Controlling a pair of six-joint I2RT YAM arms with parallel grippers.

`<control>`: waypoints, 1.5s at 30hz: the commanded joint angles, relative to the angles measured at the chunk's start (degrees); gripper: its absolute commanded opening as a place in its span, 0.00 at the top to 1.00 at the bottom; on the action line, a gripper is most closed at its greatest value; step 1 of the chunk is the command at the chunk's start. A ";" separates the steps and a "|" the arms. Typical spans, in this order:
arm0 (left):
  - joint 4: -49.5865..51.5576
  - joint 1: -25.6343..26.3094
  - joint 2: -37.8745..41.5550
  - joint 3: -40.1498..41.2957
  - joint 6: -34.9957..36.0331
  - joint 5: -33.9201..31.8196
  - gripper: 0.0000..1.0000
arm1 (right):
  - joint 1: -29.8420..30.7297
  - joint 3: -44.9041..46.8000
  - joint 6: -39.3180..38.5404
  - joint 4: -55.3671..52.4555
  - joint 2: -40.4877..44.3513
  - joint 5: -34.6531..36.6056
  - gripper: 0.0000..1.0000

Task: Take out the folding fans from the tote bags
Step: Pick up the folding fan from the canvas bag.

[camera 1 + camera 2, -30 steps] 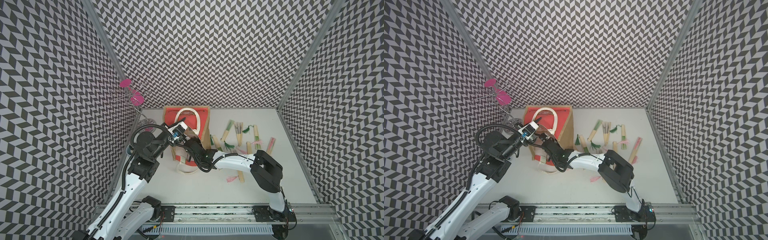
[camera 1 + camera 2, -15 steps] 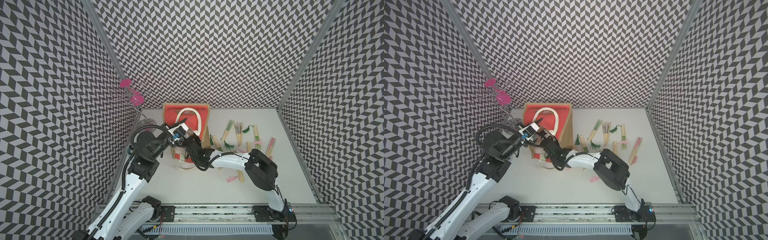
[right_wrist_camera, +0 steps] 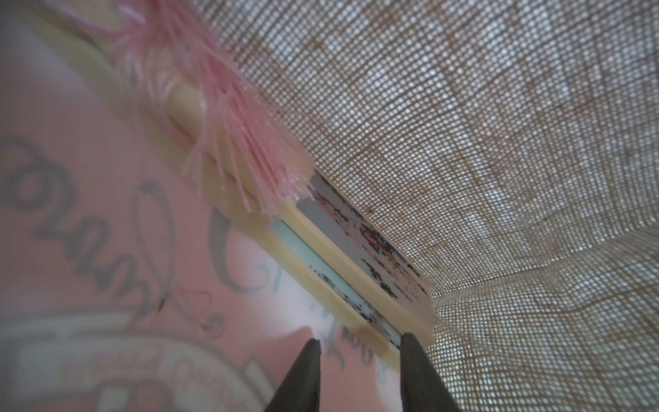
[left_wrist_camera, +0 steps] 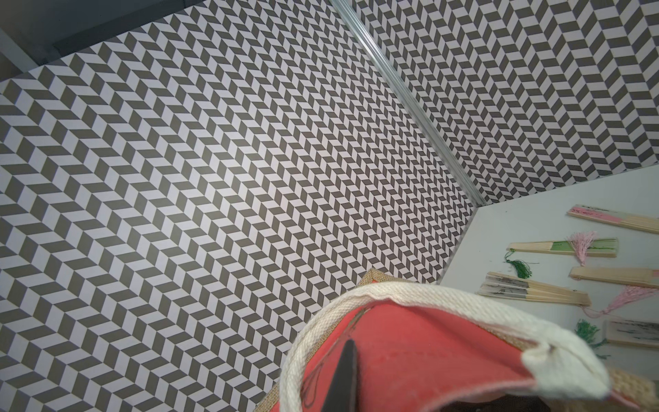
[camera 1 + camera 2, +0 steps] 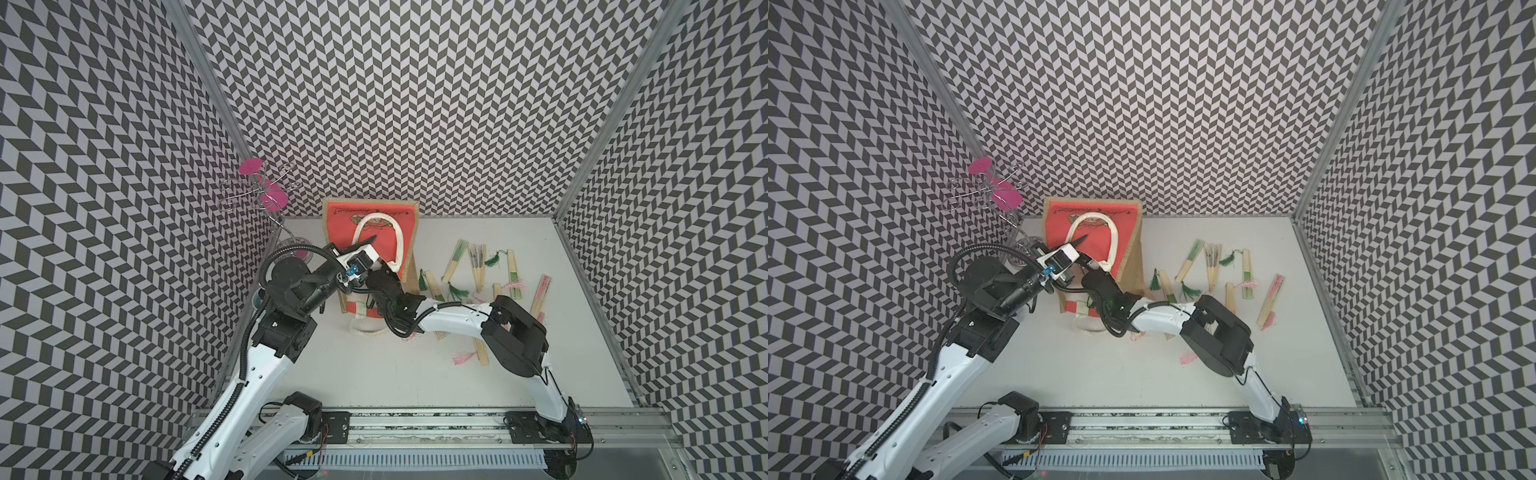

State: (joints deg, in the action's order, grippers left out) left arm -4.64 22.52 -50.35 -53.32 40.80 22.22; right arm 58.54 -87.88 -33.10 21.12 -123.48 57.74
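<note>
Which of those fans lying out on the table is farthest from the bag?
The pink-printed fan, lying apart at the far end of the spread; all the other fans lie closer to the tote bag.

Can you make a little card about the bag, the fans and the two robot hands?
Bag: boxy tan jute tote bag with a red-orange panel and cream handles, lying on its side on the white table
Fans out: several closed pale-bamboo folding fans on the table beside the bag
Fans inside: two closed fans with a pink tassel
Left gripper: fingers shut on the bag's top side
Right gripper: inside the bag, fingers open, close to those fans
</note>
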 commanded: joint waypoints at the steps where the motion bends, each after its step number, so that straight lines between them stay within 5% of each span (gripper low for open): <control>1: 1.04 0.94 2.09 -2.43 0.50 5.31 1.00 | -1.85 -1.71 -2.23 4.36 -1.89 1.36 0.72; 11: -0.79 1.12 -0.57 -2.05 -0.10 -2.54 1.00 | -0.90 2.30 2.07 1.30 4.79 -1.07 1.00; 18: -1.38 1.38 -2.64 -2.27 0.23 -10.29 1.00 | 0.96 8.16 9.78 -3.64 13.45 -8.16 1.00; 23: -1.33 1.87 -2.39 -2.23 0.34 -9.80 1.00 | 0.72 11.43 14.51 -6.28 17.04 -16.90 1.00; 30: 0.56 2.86 -1.16 -2.67 1.02 -4.22 1.00 | -1.04 8.05 14.71 -11.87 13.17 -22.22 0.69; 36: 5.54 4.21 -0.85 -4.94 2.31 -3.07 1.00 | -4.00 1.74 14.42 -13.15 9.29 -16.89 0.64; 45: 10.86 5.58 -1.47 -9.40 1.52 -1.71 1.00 | -6.46 -0.58 2.16 -8.46 4.61 -11.32 0.55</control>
State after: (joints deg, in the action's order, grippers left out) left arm 4.01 26.79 -52.93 -59.75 42.52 15.35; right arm 54.70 -87.09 -26.57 8.54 -116.95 41.93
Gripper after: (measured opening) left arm 0.094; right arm 0.444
